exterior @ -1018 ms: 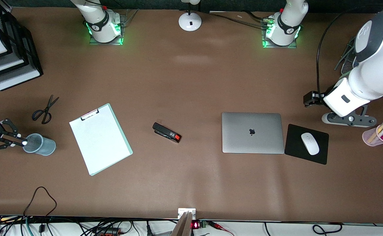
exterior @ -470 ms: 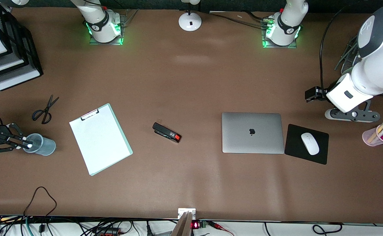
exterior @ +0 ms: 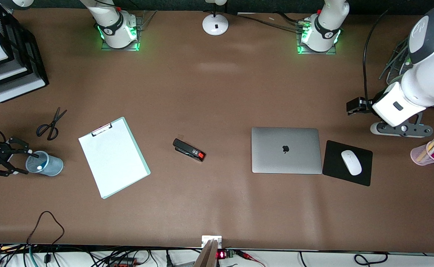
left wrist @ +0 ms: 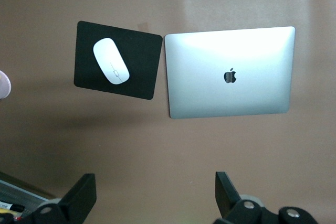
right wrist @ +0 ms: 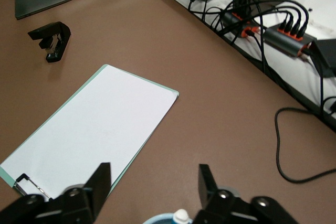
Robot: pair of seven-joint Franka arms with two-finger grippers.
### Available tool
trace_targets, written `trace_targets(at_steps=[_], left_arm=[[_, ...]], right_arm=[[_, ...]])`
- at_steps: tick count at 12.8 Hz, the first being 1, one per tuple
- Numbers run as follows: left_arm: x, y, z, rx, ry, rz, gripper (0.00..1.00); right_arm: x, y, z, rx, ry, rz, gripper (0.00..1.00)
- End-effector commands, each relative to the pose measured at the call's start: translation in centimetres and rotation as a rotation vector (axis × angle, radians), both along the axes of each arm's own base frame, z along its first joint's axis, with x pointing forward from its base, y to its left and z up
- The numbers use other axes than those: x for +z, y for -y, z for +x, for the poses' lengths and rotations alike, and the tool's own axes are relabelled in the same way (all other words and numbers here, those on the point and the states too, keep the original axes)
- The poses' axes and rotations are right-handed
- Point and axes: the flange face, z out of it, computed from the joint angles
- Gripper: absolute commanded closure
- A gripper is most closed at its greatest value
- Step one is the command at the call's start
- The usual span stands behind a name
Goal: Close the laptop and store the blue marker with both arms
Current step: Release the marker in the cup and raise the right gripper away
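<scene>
The laptop (exterior: 286, 150) lies closed on the table, lid up with its dark logo showing; it also shows in the left wrist view (left wrist: 229, 72). My left gripper (exterior: 400, 130) hangs open and empty (left wrist: 154, 179) over the table at the left arm's end, beside the mousepad. The blue marker (exterior: 39, 168) stands inside a blue cup (exterior: 51, 167) at the right arm's end, only its whitish end showing (right wrist: 181, 216). My right gripper (exterior: 26, 162) is open just above the cup's rim (right wrist: 157, 220), its fingers apart from the marker (right wrist: 154, 169).
A clipboard with white paper (exterior: 113, 157) and a black stapler (exterior: 189, 150) lie between cup and laptop; scissors lie near the cup. A white mouse (exterior: 351, 162) sits on the black mousepad (exterior: 335, 170). A pink pen cup (exterior: 428, 154) stands at the left arm's end. Paper trays (exterior: 12, 70) stand near the right arm's base.
My right gripper opened and let go of the marker, which dropped into the blue cup; the gripper moved down a little. My left arm drifted slightly toward its end of the table.
</scene>
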Motion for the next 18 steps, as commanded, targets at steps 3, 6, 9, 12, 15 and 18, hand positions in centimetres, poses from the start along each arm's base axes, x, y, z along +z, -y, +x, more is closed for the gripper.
trace_targets(at_steps=[3, 6, 9, 12, 15, 18], left_arm=[[0.5, -3.0, -0.3, 0.032, 0.000, -0.017, 0.00], [0.5, -3.6, -0.3, 0.043, -0.002, -0.023, 0.00], [0.6, -2.4, -0.5, 0.030, 0.017, -0.023, 0.00], [1.0, -4.6, -1.7, 0.109, 0.072, -0.049, 0.00], [2.2, -4.5, -3.0, 0.114, 0.101, -0.056, 0.00], [3.1, -5.8, -5.4, 0.139, 0.156, -0.048, 0.00]], right_arm=[[4.8, -2.0, 0.0, -0.118, -0.179, -0.036, 0.00], [7.7, -3.6, -0.5, -0.214, -0.325, -0.054, 0.00], [13.1, -7.8, -0.4, -0.311, -0.421, -0.190, 0.00], [17.9, -12.9, -1.4, -0.435, -0.535, -0.323, 0.00], [22.0, -17.4, -3.1, -0.514, -0.607, -0.439, 0.00], [24.9, -19.8, -5.5, -0.604, -0.680, -0.543, 0.00]])
